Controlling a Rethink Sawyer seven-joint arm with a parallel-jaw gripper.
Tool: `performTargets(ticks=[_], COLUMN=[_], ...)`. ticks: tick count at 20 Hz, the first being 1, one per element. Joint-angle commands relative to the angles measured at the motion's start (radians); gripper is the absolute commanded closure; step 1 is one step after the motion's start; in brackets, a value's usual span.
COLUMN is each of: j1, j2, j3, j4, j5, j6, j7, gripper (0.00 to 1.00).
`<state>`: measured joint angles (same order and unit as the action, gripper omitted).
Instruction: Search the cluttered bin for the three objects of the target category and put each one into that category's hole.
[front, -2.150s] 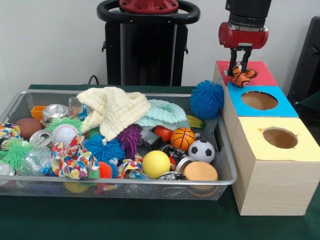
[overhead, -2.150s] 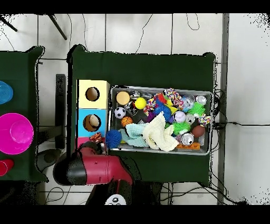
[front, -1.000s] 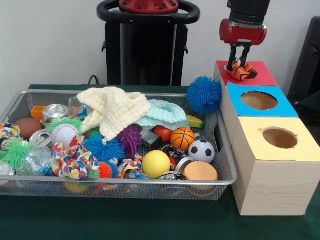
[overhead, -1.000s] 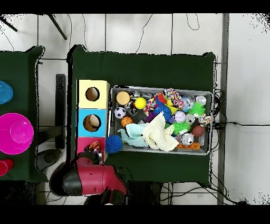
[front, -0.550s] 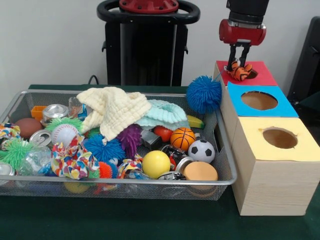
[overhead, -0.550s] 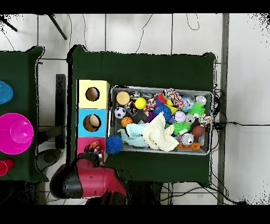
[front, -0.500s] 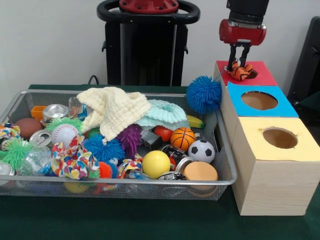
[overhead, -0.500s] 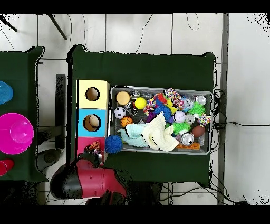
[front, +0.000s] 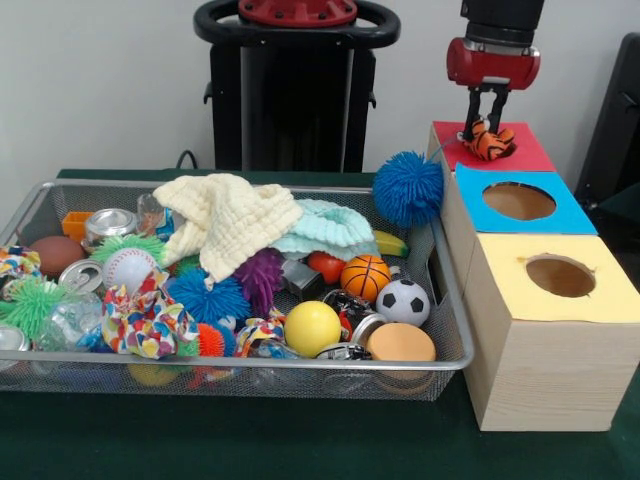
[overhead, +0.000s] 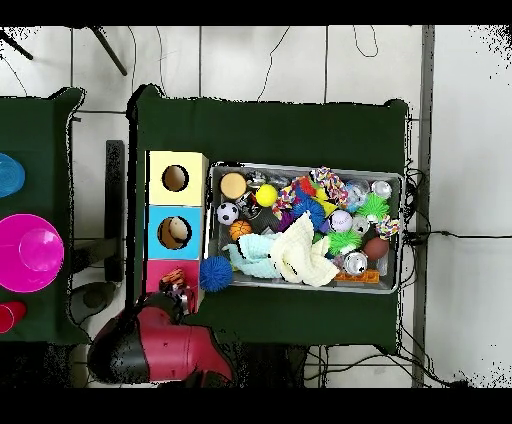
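The silver wire-mesh bin (front: 40, 195) lies on the green table, full of balls, cans and cloths; it also shows in the overhead view (overhead: 305, 167). The pale wooden box with the red face (front: 530, 152) is the farthest of three boxes in the front view. My gripper (front: 485, 128) hangs right over that face, shut on an orange and black striped soft toy (front: 491, 144). The toy hides the round hole. In the overhead view the gripper (overhead: 180, 292) and the toy (overhead: 172, 277) are over the red face (overhead: 156, 270).
A blue spiky ball (front: 412, 190) rests at the bin's far right corner beside the red box. The blue-faced box (front: 565, 215) and yellow-faced box (front: 520, 290) stand in a row nearer the camera. A cream cloth (front: 230, 220) covers part of the bin.
The gripper has carried the striped toy from the red box's near edge a little farther over the red face and slightly down. The blue spiky ball has shifted slightly toward the back; the bin's other contents have not moved.
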<state>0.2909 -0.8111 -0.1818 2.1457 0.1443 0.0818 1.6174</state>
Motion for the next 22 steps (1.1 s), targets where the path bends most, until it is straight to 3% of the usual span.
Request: performTargets(ticks=[1, 14, 22], j1=[0.043, 0.060, 0.026], j2=[0.057, 0.082, 0.131], j3=[0.029, 0.032, 0.052], j4=[0.058, 0.072, 0.075], j5=[0.079, 0.114, 0.091], j6=[-0.014, -0.020, -0.133], j7=[0.299, 0.285, 0.284], gripper=[1.00, 1.00, 1.00])
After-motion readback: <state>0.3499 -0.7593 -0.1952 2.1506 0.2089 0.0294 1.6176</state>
